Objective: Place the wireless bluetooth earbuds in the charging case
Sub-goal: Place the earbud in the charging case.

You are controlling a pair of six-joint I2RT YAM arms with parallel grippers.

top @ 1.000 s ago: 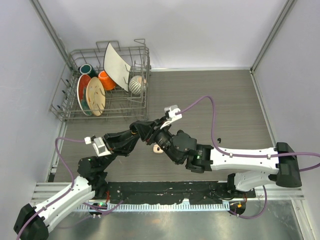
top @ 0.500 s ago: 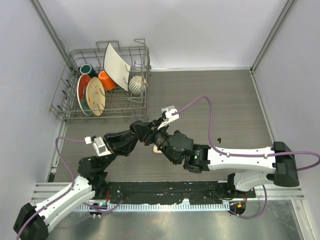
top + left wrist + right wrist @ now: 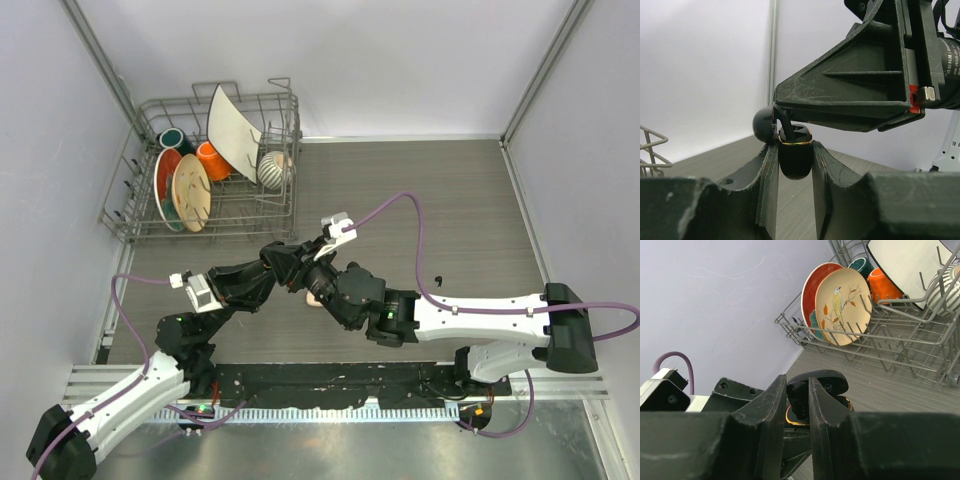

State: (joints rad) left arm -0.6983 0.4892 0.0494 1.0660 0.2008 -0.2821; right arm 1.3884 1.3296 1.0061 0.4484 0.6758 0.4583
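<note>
My left gripper [image 3: 794, 150] is shut on the black charging case [image 3: 795, 162], which has a gold rim and its lid [image 3: 764, 125] swung open to the left. From above, my right gripper [image 3: 798, 385] is shut on a black earbud [image 3: 800, 400] and holds it right over the case's open mouth [image 3: 790, 419]; its stem [image 3: 783, 121] reaches into the opening. In the top view both grippers meet above the table's middle, left gripper [image 3: 288, 268] against right gripper [image 3: 308, 272]. Another small black earbud [image 3: 438, 279] lies on the table to the right.
A cream-coloured object [image 3: 316, 298] lies on the table under the right wrist. A wire dish rack [image 3: 215, 170] with plates, cups and a white board stands at the back left. Grey walls close in the table on three sides.
The right arm has shifted slightly left, bringing the earbud closer over the case. The left arm has held still.
</note>
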